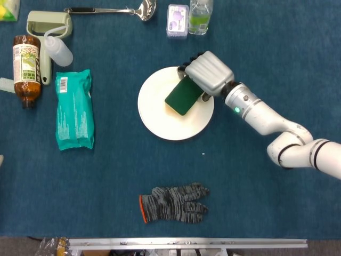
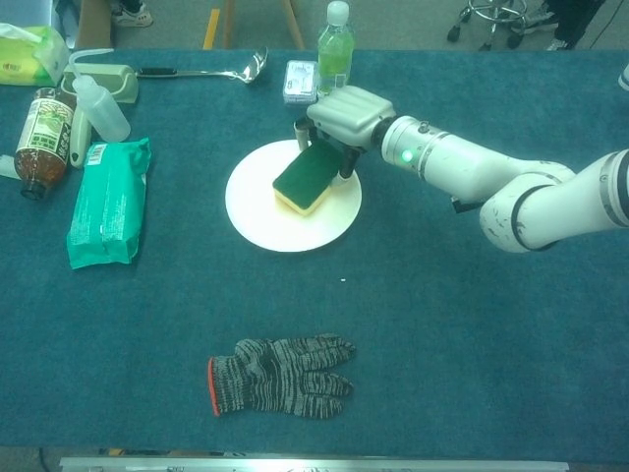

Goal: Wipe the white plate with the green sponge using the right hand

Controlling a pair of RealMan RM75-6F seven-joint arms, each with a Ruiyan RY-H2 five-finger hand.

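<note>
right hand (image 1: 209, 72) fingers gripping green sponge (image 1: 183, 97) on white plate (image 1: 160, 118), fingertips hidden, contact apparently flat

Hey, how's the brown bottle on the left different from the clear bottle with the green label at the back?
The brown bottle lies on its side; the clear bottle stands upright. The brown bottle is dark amber with a pale label; the clear bottle is see-through with a green label and a white cap. The brown bottle sits near the table's left edge beside a squeeze bottle; the clear bottle stands at the far edge, beyond the white plate. Neither is touched by a hand.
</note>
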